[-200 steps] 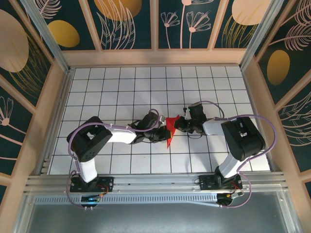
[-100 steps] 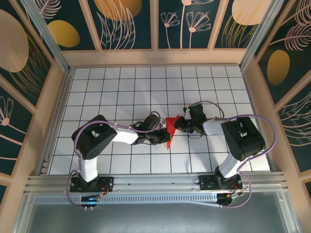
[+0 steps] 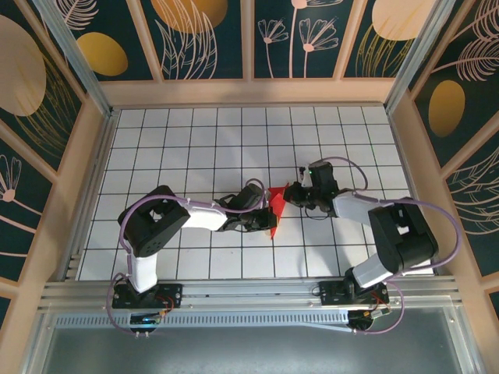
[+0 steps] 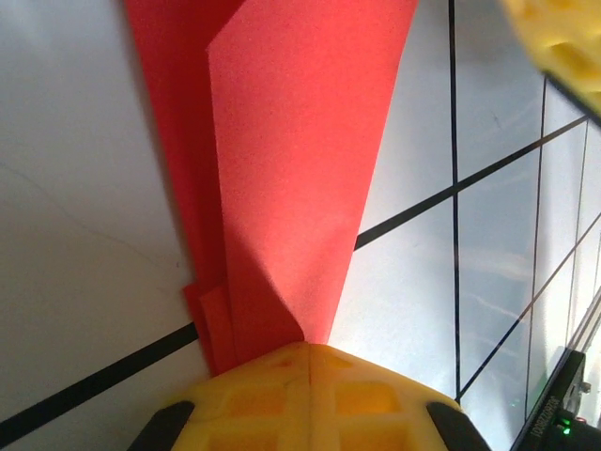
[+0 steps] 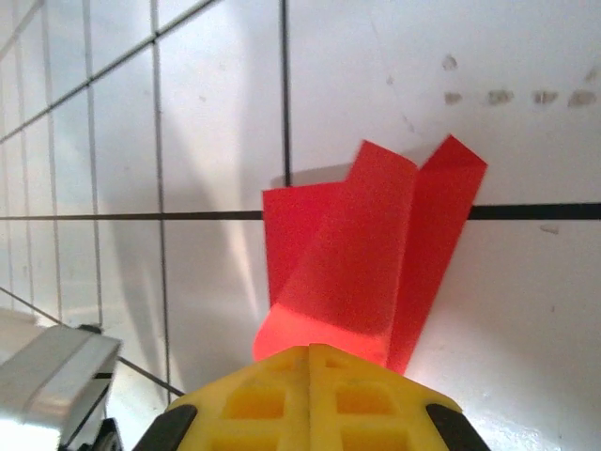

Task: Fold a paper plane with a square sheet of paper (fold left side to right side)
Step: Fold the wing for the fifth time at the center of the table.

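We have both grippers shut at the folded red paper mid-table: left gripper on its near end, right gripper raised above its far end; open grid all round, walls well apart. Versus a second ago, the right elbow swung outward and the left arm reached further in. Overhead, the wrists hide the paper's edges.

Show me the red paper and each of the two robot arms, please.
red paper point(image 4: 291, 188): left wrist view, on its upper folded flap.
left arm point(image 3: 148, 226): top view, on the black elbow joint.
right arm point(image 3: 401, 232): top view, on the black elbow joint.
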### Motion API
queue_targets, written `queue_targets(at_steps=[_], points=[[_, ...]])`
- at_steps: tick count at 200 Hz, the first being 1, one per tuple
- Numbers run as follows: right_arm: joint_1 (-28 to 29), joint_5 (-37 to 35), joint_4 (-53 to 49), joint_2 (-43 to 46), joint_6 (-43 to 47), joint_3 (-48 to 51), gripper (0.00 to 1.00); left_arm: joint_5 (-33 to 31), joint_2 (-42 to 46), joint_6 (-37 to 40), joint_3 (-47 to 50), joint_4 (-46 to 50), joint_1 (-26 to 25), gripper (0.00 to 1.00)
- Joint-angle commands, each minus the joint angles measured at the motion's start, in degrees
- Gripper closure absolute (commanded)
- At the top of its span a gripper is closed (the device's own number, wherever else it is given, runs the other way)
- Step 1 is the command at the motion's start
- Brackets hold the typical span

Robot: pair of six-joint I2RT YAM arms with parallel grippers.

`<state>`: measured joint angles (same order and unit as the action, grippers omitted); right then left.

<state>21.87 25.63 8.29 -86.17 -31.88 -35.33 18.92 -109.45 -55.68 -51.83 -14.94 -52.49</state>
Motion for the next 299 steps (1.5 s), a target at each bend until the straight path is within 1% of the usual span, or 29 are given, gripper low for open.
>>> queue_targets(at_steps=[1,27,71,104,153,205,299], points=[[-0.11,2.29,2.33,2.11,1.48,3.59,1.00,-4.19,-1.51,2.21,0.68,7.79,-0.17,1.00],[0.80,4.08,7.50,1.74,0.50,6.63,1.00,-4.52,-1.40,2.56,0.68,8.34,-0.23,1.00],[2.30,4.26,11.44,-2.33,0.76,6.60,1.00,-5.09,-1.38,2.98,0.51,9.35,-0.19,1.00],[2.61,2.91,10.80,-4.37,1.79,4.94,1.00,-5.65,-1.20,3.29,0.42,10.10,-0.18,1.00],[2.35,-1.21,7.75,-7.54,4.41,2.05,1.00,-6.00,-1.22,3.73,0.68,10.91,-0.21,1.00],[0.65,-2.51,6.39,-9.85,5.31,0.67,1.00,-5.76,-1.47,3.72,1.12,10.72,-0.17,1.00],[-5.85,-2.17,3.24,-12.89,8.56,-3.85,1.00,-5.12,-1.47,3.62,1.83,10.03,-0.20,1.00]])
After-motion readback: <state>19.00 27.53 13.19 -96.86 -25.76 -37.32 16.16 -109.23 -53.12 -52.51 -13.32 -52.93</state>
